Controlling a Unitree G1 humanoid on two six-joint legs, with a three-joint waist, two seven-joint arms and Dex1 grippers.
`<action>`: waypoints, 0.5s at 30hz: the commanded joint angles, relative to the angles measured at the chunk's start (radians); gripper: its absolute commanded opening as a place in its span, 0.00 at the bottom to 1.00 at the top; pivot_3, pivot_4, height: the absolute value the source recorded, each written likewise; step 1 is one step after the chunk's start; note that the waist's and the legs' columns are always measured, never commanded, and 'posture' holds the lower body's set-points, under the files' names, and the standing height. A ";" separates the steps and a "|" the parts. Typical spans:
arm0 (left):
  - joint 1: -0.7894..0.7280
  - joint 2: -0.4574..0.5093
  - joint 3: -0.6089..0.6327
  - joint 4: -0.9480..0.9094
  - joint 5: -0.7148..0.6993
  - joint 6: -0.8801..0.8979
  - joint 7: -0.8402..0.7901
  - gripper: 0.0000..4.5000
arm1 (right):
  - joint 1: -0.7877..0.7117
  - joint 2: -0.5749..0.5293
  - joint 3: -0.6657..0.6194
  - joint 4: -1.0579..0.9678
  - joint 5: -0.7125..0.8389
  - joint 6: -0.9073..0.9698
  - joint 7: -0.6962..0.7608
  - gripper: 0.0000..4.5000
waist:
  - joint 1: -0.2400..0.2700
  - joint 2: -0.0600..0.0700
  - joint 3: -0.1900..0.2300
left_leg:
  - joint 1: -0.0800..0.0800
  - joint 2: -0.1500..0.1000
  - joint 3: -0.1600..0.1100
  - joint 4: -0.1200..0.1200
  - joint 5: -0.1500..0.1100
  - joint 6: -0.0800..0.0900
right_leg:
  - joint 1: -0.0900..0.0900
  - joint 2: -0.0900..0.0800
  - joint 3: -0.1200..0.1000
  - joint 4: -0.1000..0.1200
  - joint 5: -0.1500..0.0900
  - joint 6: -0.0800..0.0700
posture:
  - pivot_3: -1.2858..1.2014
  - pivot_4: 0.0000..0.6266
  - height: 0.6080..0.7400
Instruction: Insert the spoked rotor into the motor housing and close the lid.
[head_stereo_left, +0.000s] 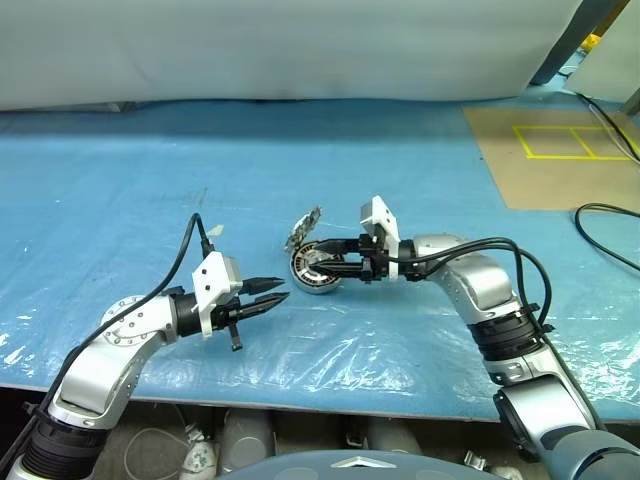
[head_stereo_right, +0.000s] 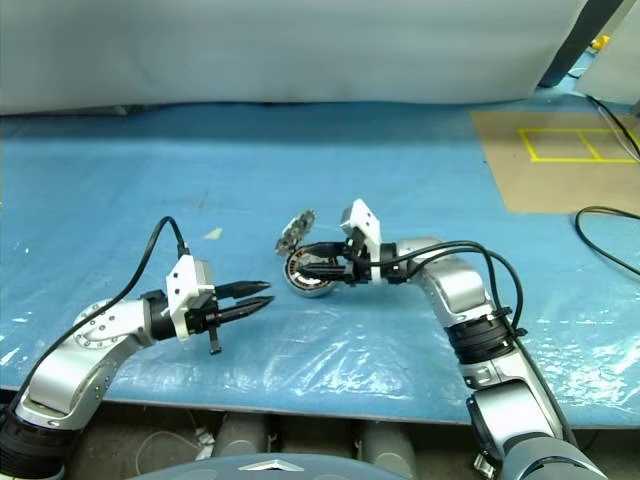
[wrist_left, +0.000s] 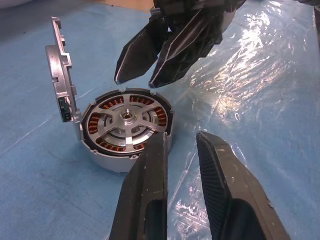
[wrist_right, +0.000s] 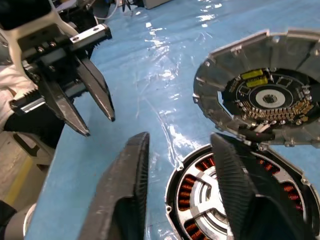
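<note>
Sitting at the centre of the head views on the blue plastic sheet (head_stereo_left: 300, 180), the motor housing (wrist_left: 107, 159) already has the spoked rotor (wrist_left: 126, 121) seated in it, silver spokes level over the copper windings, while the lid (wrist_left: 59, 75) stands raised on edge at the housing's upper left in the left wrist view, attached at one side and showing its circuit-board underside in the right wrist view. The right gripper (head_stereo_left: 322, 265) hangs just over the housing, its black fingers a moderate gap apart and gripping nothing; one finger overlaps the rim in its own wrist view, though contact cannot be told. The left gripper (head_stereo_left: 283, 292) waits in the lower left of the head views, well apart from the housing, its fingers a small gap apart and empty. The chief risk, as I judge it, is the lid: pushed off-centre it could drop crooked, jam against the rim or pinch the small connector at its joint. A sideways nudge could also slide the unheld housing across the slick sheet, since nothing steadies it. Fingers lingering over the rotor could be caught under the closing lid or drag the rotor out of true.
</note>
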 joint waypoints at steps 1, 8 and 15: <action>0.001 0.003 0.010 -0.005 -0.001 -0.022 -0.006 0.21 | -0.028 0.032 0.007 0.055 -0.038 -0.075 -0.025 0.14 | 0.000 0.000 0.000 | 0.000 0.000 0.000 0.000 0.000 0.000 | 0.000 0.000 0.000 0.000 0.000 0.000 | 0.52 0.24 1.00; 0.014 0.004 0.028 0.011 0.000 -0.038 -0.002 0.21 | -0.050 0.056 -0.004 0.082 -0.046 -0.064 -0.044 0.01 | 0.001 0.000 0.000 | 0.000 0.000 0.000 0.000 0.000 0.000 | 0.000 0.000 0.000 0.000 0.000 0.000 | 0.52 0.24 1.00; -0.026 -0.010 0.043 0.090 0.024 -0.065 0.028 0.21 | -0.050 0.053 0.045 0.142 -0.124 -0.128 -0.049 0.01 | 0.000 0.000 0.000 | 0.000 0.000 0.000 0.000 0.000 0.000 | 0.000 0.000 0.000 0.000 0.000 0.000 | 0.52 0.24 1.00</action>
